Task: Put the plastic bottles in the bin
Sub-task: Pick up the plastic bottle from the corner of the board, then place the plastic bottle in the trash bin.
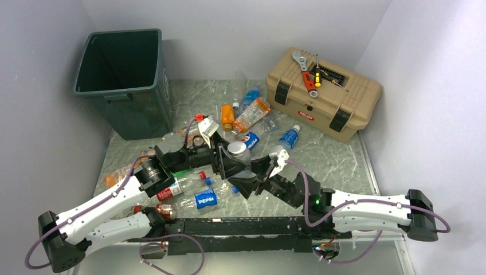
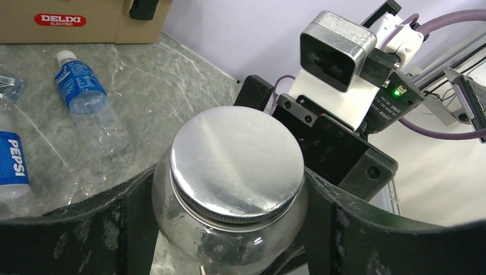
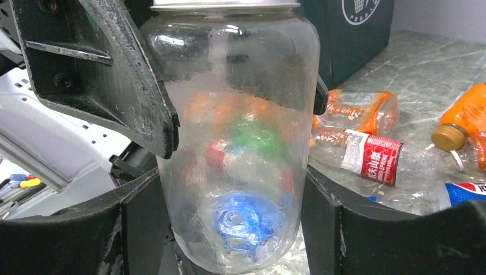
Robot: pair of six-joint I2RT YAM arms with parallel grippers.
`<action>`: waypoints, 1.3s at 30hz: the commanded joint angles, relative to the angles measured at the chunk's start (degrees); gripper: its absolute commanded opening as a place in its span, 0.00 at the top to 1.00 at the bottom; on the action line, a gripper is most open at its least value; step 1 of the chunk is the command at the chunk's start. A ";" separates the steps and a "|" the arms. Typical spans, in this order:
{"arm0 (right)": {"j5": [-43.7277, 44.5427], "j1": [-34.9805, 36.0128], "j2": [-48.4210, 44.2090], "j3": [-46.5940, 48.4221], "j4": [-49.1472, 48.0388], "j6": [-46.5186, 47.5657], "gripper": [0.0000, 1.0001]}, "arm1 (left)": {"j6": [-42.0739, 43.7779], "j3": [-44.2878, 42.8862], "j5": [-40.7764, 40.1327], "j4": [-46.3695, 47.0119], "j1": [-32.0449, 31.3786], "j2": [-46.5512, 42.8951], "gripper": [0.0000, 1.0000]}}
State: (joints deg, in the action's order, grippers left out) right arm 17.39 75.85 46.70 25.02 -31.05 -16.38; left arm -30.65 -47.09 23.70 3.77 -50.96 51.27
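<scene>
Clamping clear silver-lidded jar (image 3: 240,143): L fingers (image 2: 132,229) tight on it, R fingers (image 3: 137,229) letting go.

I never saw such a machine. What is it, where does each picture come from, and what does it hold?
The machine has a left arm and a right arm fixed to a table. The wide picture comes from a camera overhead; the other two from cameras on the wrists. Plastic bottles lie on the table, with a green bin far left and a toolbox at the right. The left gripper holds a clear jar with a metal lid; the right gripper is letting go of it.
</scene>
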 commanded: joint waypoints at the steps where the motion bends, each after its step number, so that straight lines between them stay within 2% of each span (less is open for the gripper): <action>1: -1.63 0.17 0.87 3.28 -0.40 -0.62 0.22 | 1.73 -0.27 0.28 2.38 -0.60 -1.43 0.39; 4: -1.81 0.17 1.65 4.41 1.71 -1.60 0.03 | 1.95 -0.20 0.53 2.53 -0.61 -1.58 0.47; 5: -1.89 0.17 1.72 4.88 2.63 -1.83 0.01 | 2.12 -0.19 0.55 2.55 -0.57 -1.73 0.52; 9: -2.70 0.17 1.08 7.46 7.83 -2.49 0.00 | 3.61 -1.17 -0.87 0.65 -0.57 -2.85 0.68; 11: -3.65 0.21 -0.06 9.45 12.93 -2.61 0.00 | 6.34 -3.01 -2.98 -2.83 -0.55 -3.85 0.71; 13: -4.88 0.17 -1.84 12.10 18.12 -2.16 0.00 | 9.61 -6.52 -7.25 -7.05 -0.55 -4.83 0.71; 15: -6.36 0.17 -4.03 13.99 23.72 -1.32 0.00 | 13.61 -11.64 -14.50 -12.63 -0.61 -5.19 0.69; 19: -5.75 0.17 -7.72 16.58 34.33 -0.70 0.00 | 25.01 -26.16 -29.03 -23.00 -0.55 -1.63 0.77; 22: 1.26 0.17 -10.16 16.09 38.19 -3.24 0.00 | 33.56 -36.38 -39.88 -26.60 -0.57 3.23 0.83; 25: 10.95 0.13 -14.28 12.71 36.77 -7.96 0.00 | 41.16 -45.09 -51.06 -27.20 -0.52 8.72 0.81; 27: 14.28 0.09 -17.28 9.75 34.95 -8.47 0.00 | 45.48 -49.80 -57.33 -26.40 -0.34 12.31 0.81; 30: 17.03 0.08 -20.83 6.15 31.64 -7.78 0.00 | 48.22 -55.38 -60.91 -25.26 5.44 16.65 0.79; 35: 20.06 0.08 -21.60 4.82 33.70 -9.43 0.00 | 35.51 -63.69 -51.74 -29.88 26.14 21.38 0.82; 39: 15.47 0.04 -20.34 5.66 36.18 -8.27 0.00 | 31.28 -67.59 -48.72 -29.46 35.18 27.36 0.82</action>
State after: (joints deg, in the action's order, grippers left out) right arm 34.17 75.85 25.58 29.89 4.01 -24.69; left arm 6.31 -109.16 -27.75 -26.06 -22.02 76.16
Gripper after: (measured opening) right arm 0.994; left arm 0.784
